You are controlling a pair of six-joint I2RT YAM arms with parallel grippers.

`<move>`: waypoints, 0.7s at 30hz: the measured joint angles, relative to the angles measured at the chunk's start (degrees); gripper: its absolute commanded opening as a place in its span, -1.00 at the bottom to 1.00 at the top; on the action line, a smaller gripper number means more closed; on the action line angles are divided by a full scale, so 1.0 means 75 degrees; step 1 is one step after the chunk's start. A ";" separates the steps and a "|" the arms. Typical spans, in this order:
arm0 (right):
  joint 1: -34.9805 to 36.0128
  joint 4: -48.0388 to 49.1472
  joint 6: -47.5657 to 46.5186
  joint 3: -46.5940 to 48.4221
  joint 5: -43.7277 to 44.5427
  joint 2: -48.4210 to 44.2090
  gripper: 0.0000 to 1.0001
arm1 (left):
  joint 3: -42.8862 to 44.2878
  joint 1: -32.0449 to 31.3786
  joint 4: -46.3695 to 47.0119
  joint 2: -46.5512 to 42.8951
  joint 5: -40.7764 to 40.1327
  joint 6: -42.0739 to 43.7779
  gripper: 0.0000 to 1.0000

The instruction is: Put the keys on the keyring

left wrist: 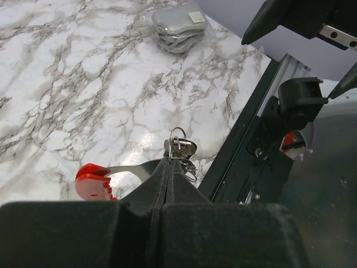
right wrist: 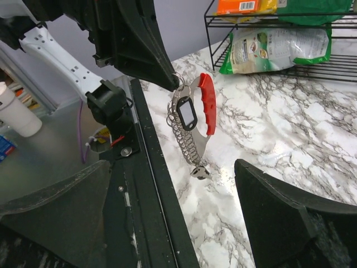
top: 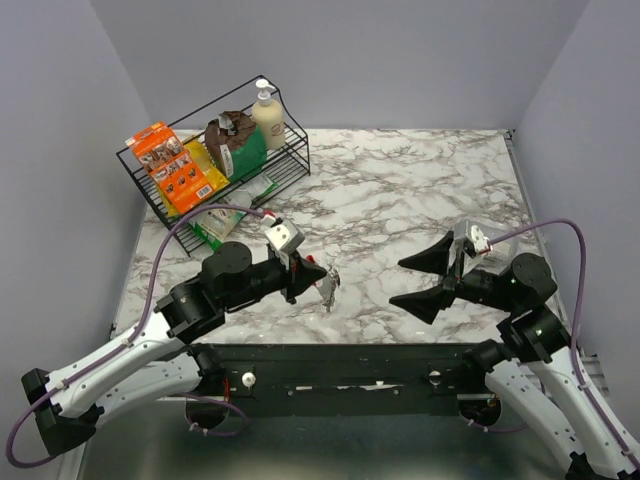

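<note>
Clamped shut, the left gripper [top: 312,275] holds the keyring [right wrist: 207,109] above the near edge of the table [top: 420,180], one silver key [right wrist: 187,114] apparently already on it, the other unseen; the right gripper [top: 397,281] gapes empty at right.

A white desk [top: 400,190] veined in grey sits between plain pale grey walls [top: 400,60] on the left, far and right sides. A black wire rack [top: 297,152] stands at its far left corner; a dark rail [top: 340,355] edges the near side.
</note>
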 measured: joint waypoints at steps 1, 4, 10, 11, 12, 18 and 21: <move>0.0000 -0.0038 0.0038 -0.0009 0.0015 -0.0055 0.99 | -0.0052 0.0000 -0.0003 -0.0090 -0.0041 -0.0061 -1.00; 0.0000 -0.0160 0.0093 -0.0020 0.0023 -0.0096 0.99 | -0.0076 0.0000 -0.0006 -0.0344 -0.0213 -0.0195 -1.00; 0.0000 -0.0335 0.0119 -0.0259 0.0070 -0.0280 0.99 | -0.0006 -0.0003 0.0000 -0.0277 -0.0364 -0.0221 -1.00; 0.0000 -0.0341 0.0119 -0.0262 0.0079 -0.0271 0.99 | -0.0006 -0.0003 0.0023 -0.0239 -0.0367 -0.0221 -1.00; 0.0000 -0.0341 0.0119 -0.0262 0.0087 -0.0254 0.99 | -0.0012 -0.0003 0.0055 -0.0181 -0.0370 -0.0219 -1.00; 0.0000 -0.0341 0.0093 -0.0280 0.0204 -0.0117 0.99 | -0.0073 -0.0017 0.0393 0.0405 -0.0356 -0.0152 -1.00; 0.0000 -0.0338 0.0082 -0.0283 0.0230 -0.0017 0.99 | -0.0198 -0.0032 0.0519 0.0699 -0.0338 -0.0090 -1.00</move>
